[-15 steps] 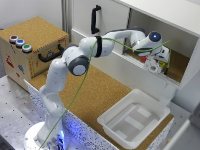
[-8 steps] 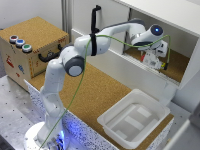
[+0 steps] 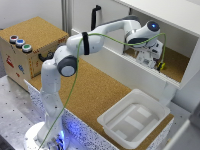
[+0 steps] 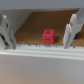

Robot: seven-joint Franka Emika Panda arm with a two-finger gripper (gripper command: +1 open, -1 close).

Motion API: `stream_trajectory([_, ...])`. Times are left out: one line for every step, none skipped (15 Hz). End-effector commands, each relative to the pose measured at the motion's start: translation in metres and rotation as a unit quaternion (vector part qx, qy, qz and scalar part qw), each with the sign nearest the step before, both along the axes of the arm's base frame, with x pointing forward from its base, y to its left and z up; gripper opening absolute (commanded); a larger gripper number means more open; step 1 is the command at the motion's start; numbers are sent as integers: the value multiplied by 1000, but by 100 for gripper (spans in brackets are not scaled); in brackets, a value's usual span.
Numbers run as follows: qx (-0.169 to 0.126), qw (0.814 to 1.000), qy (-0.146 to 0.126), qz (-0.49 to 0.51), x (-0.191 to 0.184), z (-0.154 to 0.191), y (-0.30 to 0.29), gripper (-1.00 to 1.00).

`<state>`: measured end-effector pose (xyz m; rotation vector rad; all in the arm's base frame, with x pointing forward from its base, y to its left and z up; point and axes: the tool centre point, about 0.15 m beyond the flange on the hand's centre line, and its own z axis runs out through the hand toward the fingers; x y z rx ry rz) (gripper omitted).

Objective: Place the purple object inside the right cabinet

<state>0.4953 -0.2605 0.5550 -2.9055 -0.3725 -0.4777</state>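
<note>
Purple object: small reddish-purple block, blurred, on right cabinet cork floor.
My gripper: spread wide, holding nothing.
Exterior view: block hidden behind my wrist.

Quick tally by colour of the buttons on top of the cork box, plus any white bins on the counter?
Red button: 1
Blue button: 1
Green button: 1
White bin: 1
Total: 4
</note>
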Motion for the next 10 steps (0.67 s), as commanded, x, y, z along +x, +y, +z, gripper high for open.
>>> stream_trajectory([-32,999,-35,6,-78,-31,42,100])
stream_trajectory([-38,998,-39,13,-88,-38,47,100])
stream_trajectory([-31,999,-33,11,-95,-47,48,100])
stream_trajectory([-27,999,-22,14,-101,-55,51,100])
stream_trajectory([-25,999,-14,18,-109,-60,55,100])
stream_trajectory([-14,1000,-12,26,-116,-62,60,100])
stream_trajectory([-27,999,-8,30,-122,-62,71,100])
stream_trajectory([-37,999,-7,29,-125,-61,82,100])
stream_trajectory([-46,999,-6,25,-126,-61,96,100])
stream_trajectory([-51,999,-4,18,-126,-61,108,100])
